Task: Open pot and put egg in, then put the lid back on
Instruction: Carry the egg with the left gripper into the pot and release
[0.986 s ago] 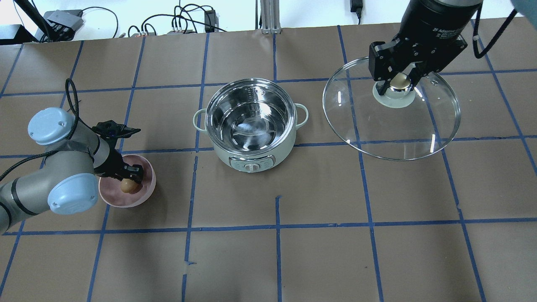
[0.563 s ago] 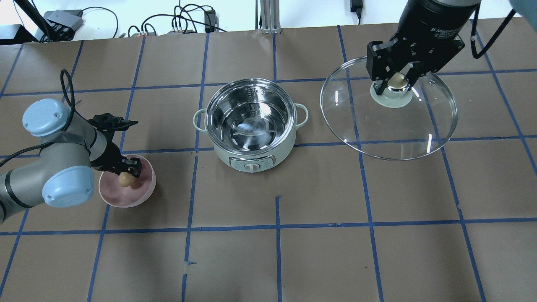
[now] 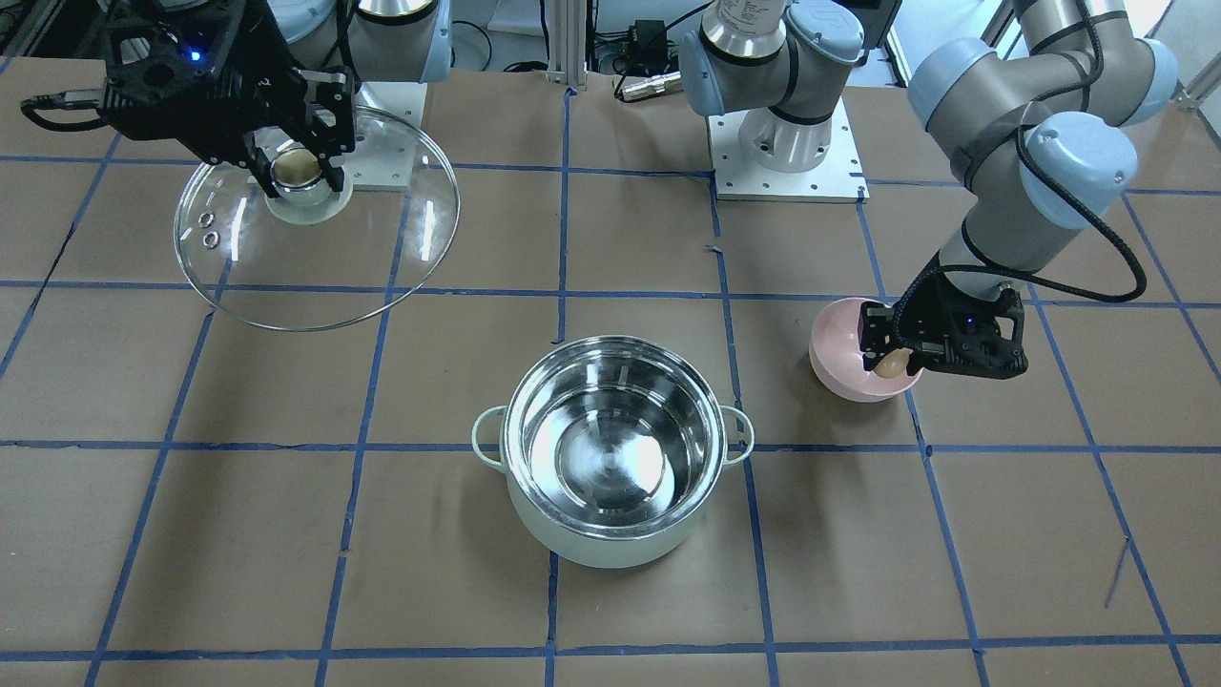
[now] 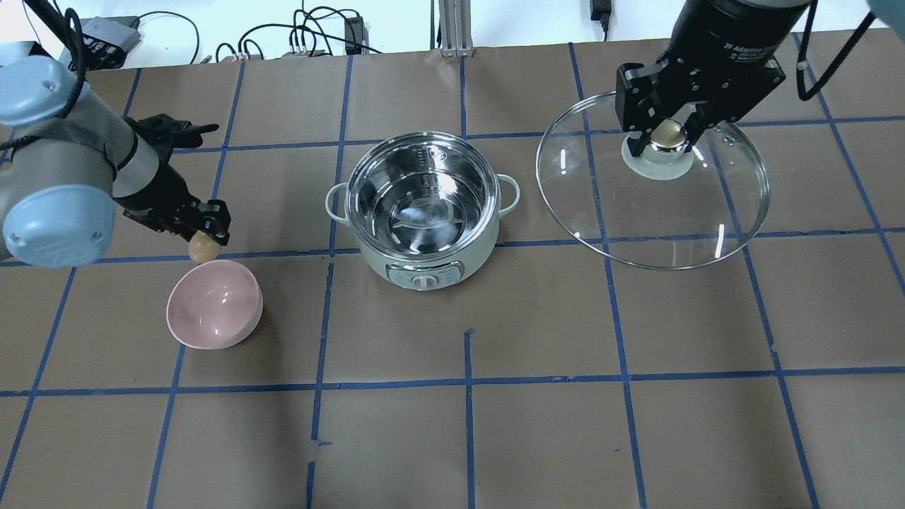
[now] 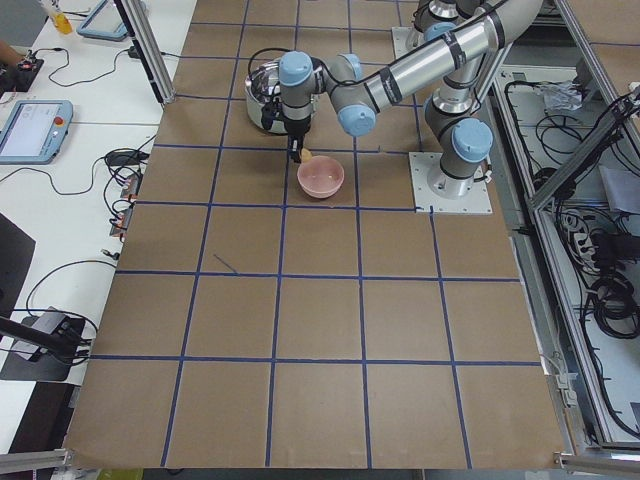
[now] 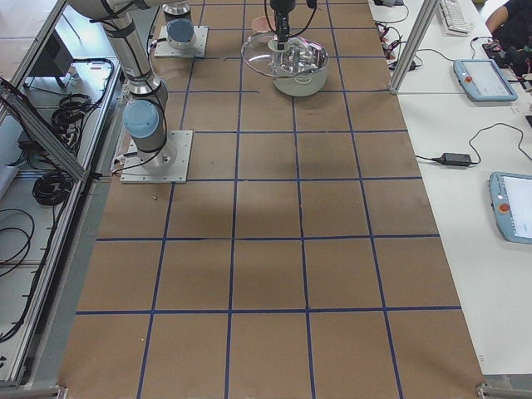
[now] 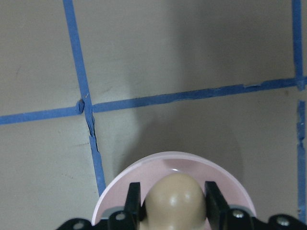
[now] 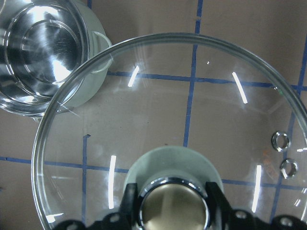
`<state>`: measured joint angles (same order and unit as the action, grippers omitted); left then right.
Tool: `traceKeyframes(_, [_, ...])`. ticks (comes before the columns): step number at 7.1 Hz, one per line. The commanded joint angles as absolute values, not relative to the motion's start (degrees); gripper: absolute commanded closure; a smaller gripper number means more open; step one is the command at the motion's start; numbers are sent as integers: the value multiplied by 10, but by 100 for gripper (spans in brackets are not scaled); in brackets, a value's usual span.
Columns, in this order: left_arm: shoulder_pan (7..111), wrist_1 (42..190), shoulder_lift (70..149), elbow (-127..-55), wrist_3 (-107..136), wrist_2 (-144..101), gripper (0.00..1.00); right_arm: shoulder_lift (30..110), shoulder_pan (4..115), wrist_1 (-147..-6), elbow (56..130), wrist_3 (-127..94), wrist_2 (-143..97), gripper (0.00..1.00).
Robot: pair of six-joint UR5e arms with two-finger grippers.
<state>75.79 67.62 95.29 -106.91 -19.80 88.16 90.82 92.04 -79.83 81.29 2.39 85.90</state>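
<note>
Across the table (image 4: pixel 537 424), brown paper and blue tape squares run bare along the whole front half. Biggest piece first: the lid (image 4: pixel 636 212) is held off the surface on the robot's right, with the right gripper (image 4: pixel 668 145) clamped on its knob (image 3: pixel 297 167). Its glass rim stays apart from the pot (image 4: pixel 422 194), a strip of paper showing between rim and handle. That pot sits mid-table, uncovered, steel inside showing, both loop handles free. Over on the left, the pink bowl (image 4: pixel 214 304) rests well apart from the pot, bare paper between them. And the egg (image 4: pixel 203 248) is pinched in the left gripper (image 7: pixel 175 194), hanging just above the bowl's rim.
</note>
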Motion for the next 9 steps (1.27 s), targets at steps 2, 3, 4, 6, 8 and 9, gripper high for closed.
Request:
traceKeyframes(2, [841, 750, 983, -944, -47, 818, 97, 908, 922, -801, 812, 9, 857, 94])
traceKeyframes(3, [868, 734, 998, -933, -14, 812, 97, 910, 923, -796, 811, 8, 860, 94])
traceKeyframes(4, [901, 683, 1023, -931, 16, 813, 97, 907, 922, -795, 811, 8, 859, 94])
traceKeyframes(6, [950, 628, 1071, -931, 36, 817, 94, 907, 923, -795, 811, 12, 857, 95])
traceKeyframes(8, [962, 625, 1084, -935, 38, 819, 90, 906, 919, -794, 811, 18, 857, 95])
traceKeyframes(9, [962, 618, 1085, -941, 34, 819, 87, 905, 918, -794, 811, 29, 857, 95])
